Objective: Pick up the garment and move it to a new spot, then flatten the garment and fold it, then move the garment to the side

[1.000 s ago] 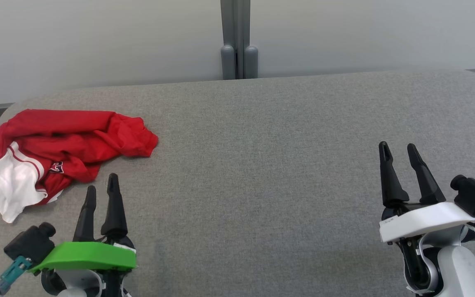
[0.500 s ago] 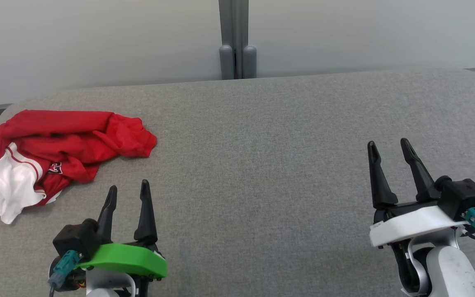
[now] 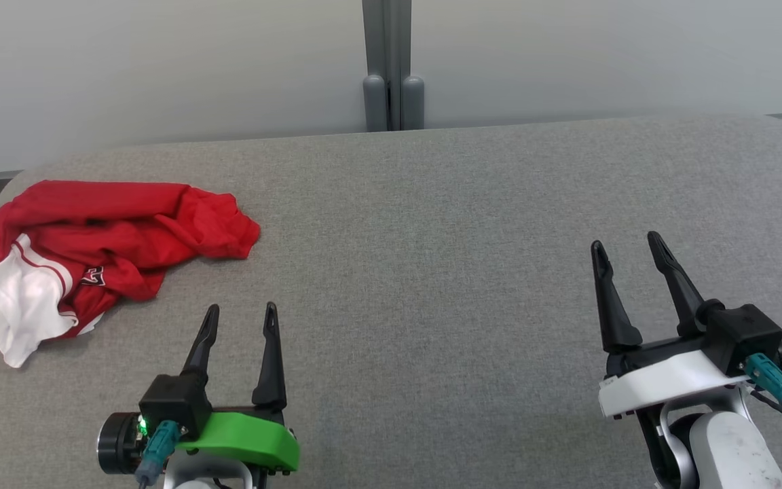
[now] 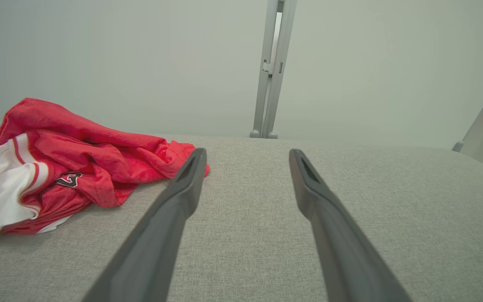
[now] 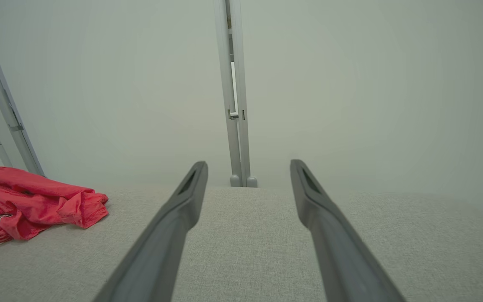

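Grey fabric-covered counter [image 3: 432, 204]: carries the crumpled red-and-white garment [image 3: 113, 231], apparently a jersey, heaped at its far left corner. Left gripper [image 3: 240, 312] sits near the garment, right gripper [image 3: 625, 239] well apart; both sets of jaws spread, holding nothing. No step judged done: pickup, flattening, folding and setting aside all remain.

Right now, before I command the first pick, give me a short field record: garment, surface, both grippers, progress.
surface: grey fabric-covered table
garment: crumpled red and white jersey, bunched at the table's left end
left gripper: open, empty, over the table, near the jersey, not touching it
right gripper: open, empty, over the table's right side, apart from the jersey
progress: jersey not yet picked up, flattened or folded
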Tool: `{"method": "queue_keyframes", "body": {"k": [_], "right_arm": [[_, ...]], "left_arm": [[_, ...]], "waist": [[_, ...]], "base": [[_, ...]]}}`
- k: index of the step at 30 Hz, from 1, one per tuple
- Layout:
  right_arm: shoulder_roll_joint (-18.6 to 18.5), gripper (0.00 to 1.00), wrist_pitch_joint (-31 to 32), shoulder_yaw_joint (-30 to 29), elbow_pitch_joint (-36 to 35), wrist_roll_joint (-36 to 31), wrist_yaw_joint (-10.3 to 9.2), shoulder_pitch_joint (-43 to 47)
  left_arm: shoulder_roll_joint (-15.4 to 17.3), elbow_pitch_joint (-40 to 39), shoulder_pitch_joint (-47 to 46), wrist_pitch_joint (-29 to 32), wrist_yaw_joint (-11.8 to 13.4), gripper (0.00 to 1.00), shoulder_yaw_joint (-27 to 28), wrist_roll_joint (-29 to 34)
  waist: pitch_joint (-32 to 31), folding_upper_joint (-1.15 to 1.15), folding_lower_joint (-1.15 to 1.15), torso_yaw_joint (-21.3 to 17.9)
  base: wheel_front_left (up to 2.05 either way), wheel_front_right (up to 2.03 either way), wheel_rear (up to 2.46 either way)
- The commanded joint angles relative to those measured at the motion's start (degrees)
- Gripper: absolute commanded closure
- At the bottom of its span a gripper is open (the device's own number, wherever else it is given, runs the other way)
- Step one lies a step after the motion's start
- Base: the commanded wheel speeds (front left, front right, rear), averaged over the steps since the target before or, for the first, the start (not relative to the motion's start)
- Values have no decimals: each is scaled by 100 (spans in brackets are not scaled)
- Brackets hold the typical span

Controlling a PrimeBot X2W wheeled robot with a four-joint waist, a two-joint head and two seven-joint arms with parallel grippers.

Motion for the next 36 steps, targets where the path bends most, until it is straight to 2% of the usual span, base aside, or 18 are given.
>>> {"method": "queue_keyframes", "body": {"k": [1,8,15,19,24,36], "right_arm": [[-28,0,-61,2,-97,-118,-1,-9],[-30,0,-150,-33,-127,-119,0,36],[-33,0,-230,-87,-27,246,0,78],[-28,0,-277,-169,38,232,0,53],[-32,0,-332,-154,113,54,0,40],[-36,0,-466,-86,61,-380,0,59]], "left_arm": [[36,-90,-119,-62,43,0,-43,134],[-70,-120,-18,-151,-117,0,21,153],[-347,-101,139,-234,-556,0,466,42],[-442,-39,182,-277,-782,0,665,219],[-492,47,203,-335,-925,0,735,547],[-502,69,221,-462,-731,0,626,999]], "waist": [[0,0,0,6],[14,0,0,18],[60,0,0,21],[81,0,0,19],[85,0,0,4],[105,0,0,-23]], "base": [[0,0,0],[0,0,0],[0,0,0],[0,0,0],[0,0,0],[0,0,0]]}}
